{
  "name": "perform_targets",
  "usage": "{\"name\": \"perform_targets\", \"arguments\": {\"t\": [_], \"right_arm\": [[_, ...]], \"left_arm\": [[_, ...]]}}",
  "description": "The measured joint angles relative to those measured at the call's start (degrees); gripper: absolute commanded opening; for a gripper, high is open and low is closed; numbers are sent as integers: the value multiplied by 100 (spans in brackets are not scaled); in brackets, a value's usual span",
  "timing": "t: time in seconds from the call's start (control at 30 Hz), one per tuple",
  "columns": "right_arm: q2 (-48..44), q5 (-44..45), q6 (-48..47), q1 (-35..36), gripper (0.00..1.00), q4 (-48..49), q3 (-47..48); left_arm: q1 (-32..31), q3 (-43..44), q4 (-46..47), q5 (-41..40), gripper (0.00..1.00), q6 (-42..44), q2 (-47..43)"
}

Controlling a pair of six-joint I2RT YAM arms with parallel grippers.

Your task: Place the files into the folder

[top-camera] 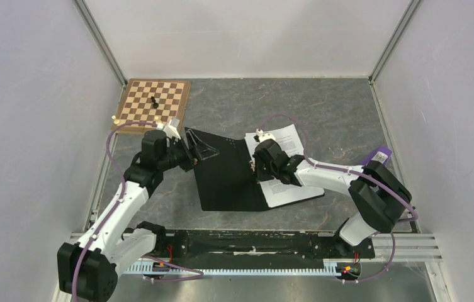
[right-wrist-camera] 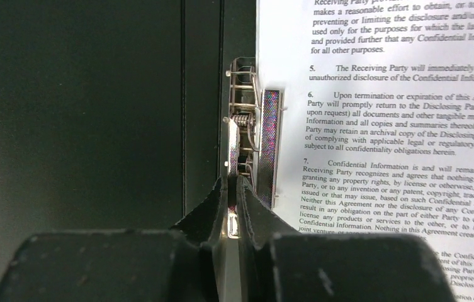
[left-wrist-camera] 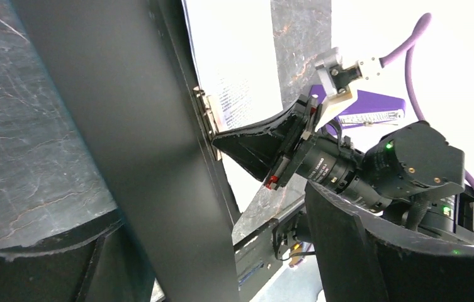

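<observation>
Bare table (top-camera: 322,107) lies behind the folder (top-camera: 228,189), from the chessboard (top-camera: 157,100) in the far left corner to the right wall. The folder's left cover stands tilted up, with the left gripper (top-camera: 191,153) astride it. The right gripper (top-camera: 256,168) pinches the clip (right-wrist-camera: 243,119) at the spine, its arm crossing the files (top-camera: 287,141). A narrow bare strip runs in front

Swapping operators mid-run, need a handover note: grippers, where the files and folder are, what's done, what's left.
Left gripper: open, fingers straddling the raised left cover.
Right gripper: shut on the clip lever at the spine.
Folder: lying open, black insides up.
Files: on the right half, left edge under the clamp bar. Sheet count unclear.
Done: files laid in the folder.
Left: confirm the clamp is down (cannot tell from here), release the lever, close the cover.
</observation>
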Motion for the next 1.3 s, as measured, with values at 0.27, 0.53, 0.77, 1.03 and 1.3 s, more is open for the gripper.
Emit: {"name": "perform_targets", "arguments": {"t": [0.27, 0.53, 0.77, 1.03, 1.3], "right_arm": [[140, -354, 422, 116, 37, 603, -153], [420, -562, 656, 273, 40, 1019, -142], [442, -514, 697, 240, 54, 1038, 17], [-828, -413, 413, -931, 73, 706, -269], [-2509, 280, -70, -1873, 83, -107, -481]], "left_arm": [[0, 505, -706, -295, 85, 356, -116], [-9, 686, -872, -310, 85, 439, -4], [-203, 1054, -697, -310, 85, 428, 238], [-1408, 1768, -249, -772, 85, 387, 990], [-2498, 2022, 992, -1412, 85, 155, 2017]]}}
